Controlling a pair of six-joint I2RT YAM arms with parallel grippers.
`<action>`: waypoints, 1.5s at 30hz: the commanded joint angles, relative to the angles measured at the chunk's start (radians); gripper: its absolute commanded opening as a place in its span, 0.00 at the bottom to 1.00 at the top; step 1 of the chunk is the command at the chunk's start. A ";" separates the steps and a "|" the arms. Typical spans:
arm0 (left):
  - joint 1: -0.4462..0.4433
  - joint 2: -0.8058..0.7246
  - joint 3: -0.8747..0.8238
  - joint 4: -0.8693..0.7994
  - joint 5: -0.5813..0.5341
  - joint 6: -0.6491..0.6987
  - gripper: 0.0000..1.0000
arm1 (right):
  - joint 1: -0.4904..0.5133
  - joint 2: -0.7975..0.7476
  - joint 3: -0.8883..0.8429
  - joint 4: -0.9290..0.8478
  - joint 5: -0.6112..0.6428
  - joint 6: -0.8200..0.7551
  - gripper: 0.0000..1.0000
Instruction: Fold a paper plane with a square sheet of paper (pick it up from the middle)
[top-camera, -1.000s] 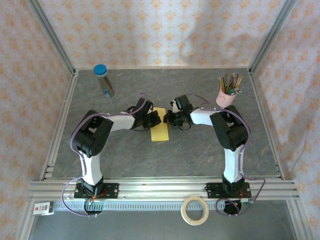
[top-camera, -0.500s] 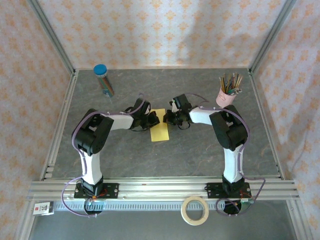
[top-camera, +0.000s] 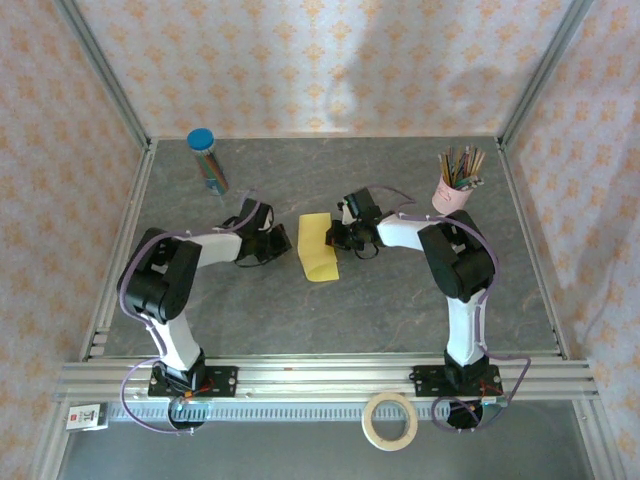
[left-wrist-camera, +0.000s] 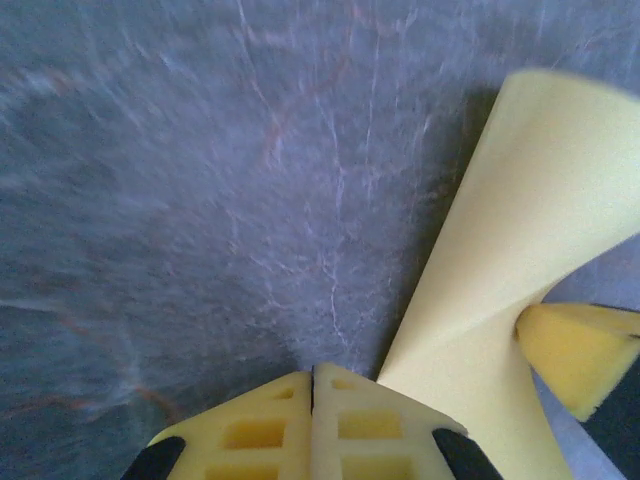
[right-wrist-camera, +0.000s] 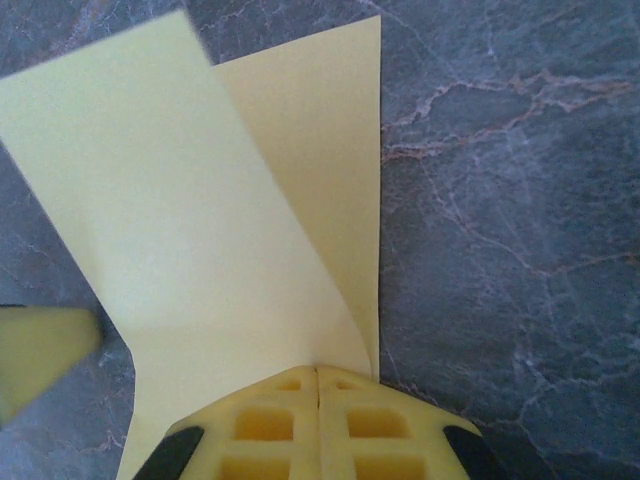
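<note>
Right pincer (right-wrist-camera: 317, 380), closed, rests on the square sheet of paper (top-camera: 318, 255) (top flap curled up); left pincer (left-wrist-camera: 312, 378), closed too, sits just left of it.

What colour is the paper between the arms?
The paper is pale yellow, clearest in the right wrist view.

My left hand (top-camera: 280, 243) has pulled back to the left, off the square sheet of paper (top-camera: 318, 258), and is now over bare desk (top-camera: 250, 300) just beside it. The sheet's top flap, flat before, has sprung up and curls open toward that hand
</note>
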 joint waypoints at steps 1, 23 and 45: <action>-0.007 -0.056 0.021 0.028 0.036 0.012 0.00 | -0.025 0.251 -0.106 -0.270 0.393 -0.039 0.03; 0.002 0.217 0.054 0.230 0.088 -0.042 0.00 | -0.041 0.261 -0.107 -0.270 0.372 -0.046 0.03; -0.067 0.188 0.085 0.454 0.075 -0.139 0.00 | -0.041 0.260 -0.118 -0.261 0.363 -0.033 0.03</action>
